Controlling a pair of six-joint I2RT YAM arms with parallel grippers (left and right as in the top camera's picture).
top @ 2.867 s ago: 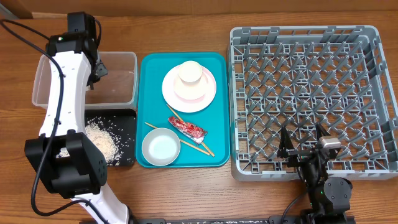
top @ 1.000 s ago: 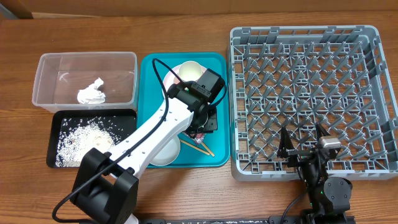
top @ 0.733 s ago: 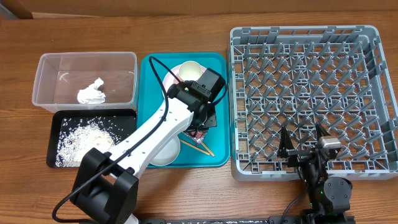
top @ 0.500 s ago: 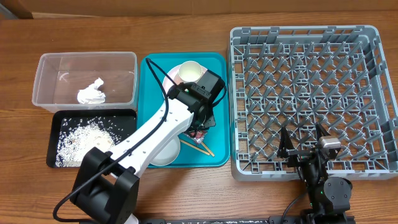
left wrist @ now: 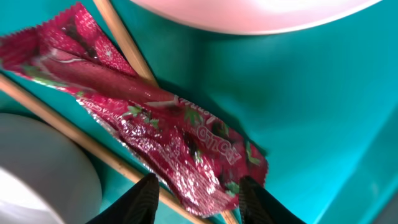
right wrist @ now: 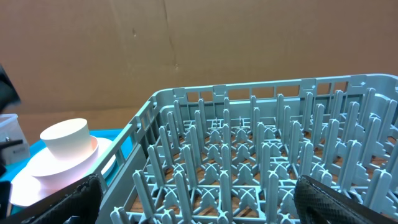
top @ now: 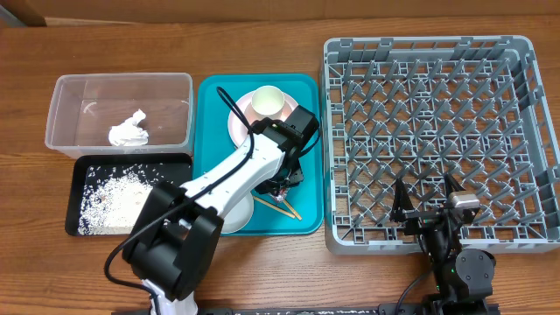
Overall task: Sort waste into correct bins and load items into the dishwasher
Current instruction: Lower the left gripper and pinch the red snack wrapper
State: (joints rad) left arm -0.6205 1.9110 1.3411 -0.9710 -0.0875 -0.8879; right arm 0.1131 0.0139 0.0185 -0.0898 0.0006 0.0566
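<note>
The red snack wrapper (left wrist: 149, 130) lies flat on the teal tray (top: 306, 96), across a pair of wooden chopsticks (left wrist: 121, 40) and just beside the rim of a white bowl (left wrist: 37, 174). In the overhead view the wrapper is almost wholly hidden beneath the left claw (top: 287, 175).

Left claw (left wrist: 199, 199): released. Its two dark fingers stand apart, one on either side of the wrapper's end. Whether either finger touches the foil cannot be told. The wrapper is not lifted.

Right claw (top: 424, 206): released, fingers spread wide. It sits at the near edge of the dish rack (top: 437, 52), well apart from the teal tray, and holds nothing.

Waste:
- A crumpled white napkin (top: 129, 129) lies inside the clear tub (top: 54, 114) at the far left of the desk (top: 262, 48).
- Loose rice (top: 118, 197) is scattered in the black tray (top: 74, 223), which sits just near of the tub.

Items:
- A white plate (top: 241, 127) rests at the far end of the teal tray, with a white cup (top: 272, 102) standing on it.
- The bowl (top: 236, 219) sits at the near left of the teal tray, largely covered by the left arm.
- The chopsticks (top: 278, 208) show at the near end of the teal tray, to the right of the bowl.

The dish rack occupies the right side of the desk, just beside the teal tray. Only its upright pegs show inside it.
</note>
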